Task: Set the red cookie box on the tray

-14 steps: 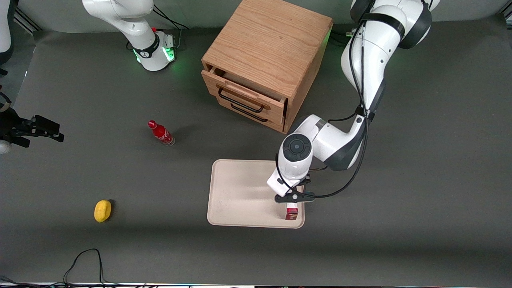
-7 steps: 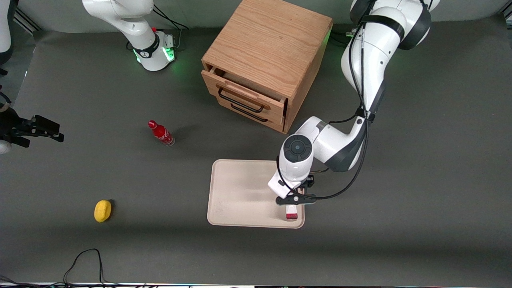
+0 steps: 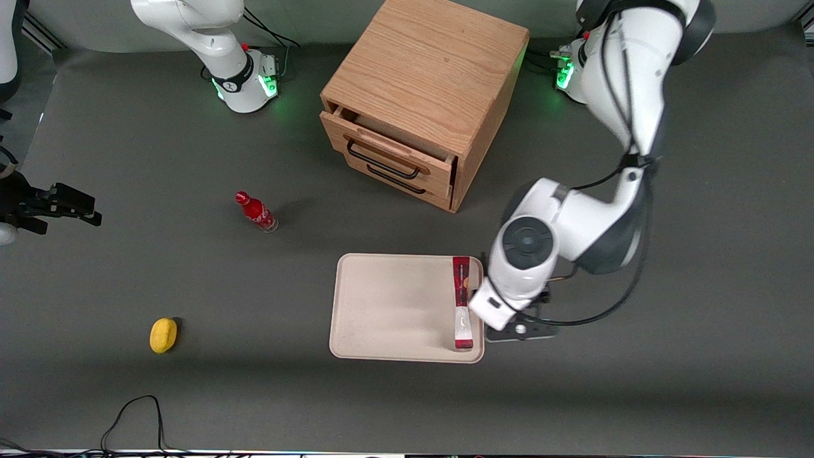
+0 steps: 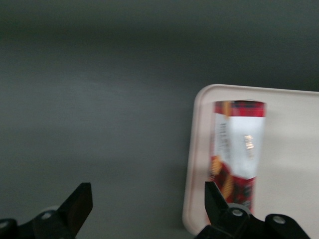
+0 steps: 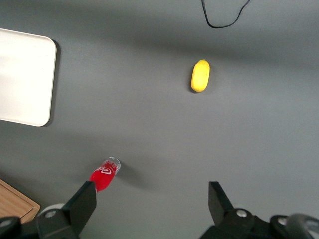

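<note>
Red cookie box point(image 3: 462, 304) lying on tray point(image 3: 388, 312), lower centre-right of front view; placement looks done. Gripper point(image 4: 149, 211) off tray over worktop, fingers apart, holding nothing.

Looks like a robotics lab: white arm bases point(image 3: 245, 83) are glowing green on a grey matted table point(image 3: 127, 286) at the top of the frame, with cables point(image 3: 137, 413) trailing along the bottom edge.
</note>
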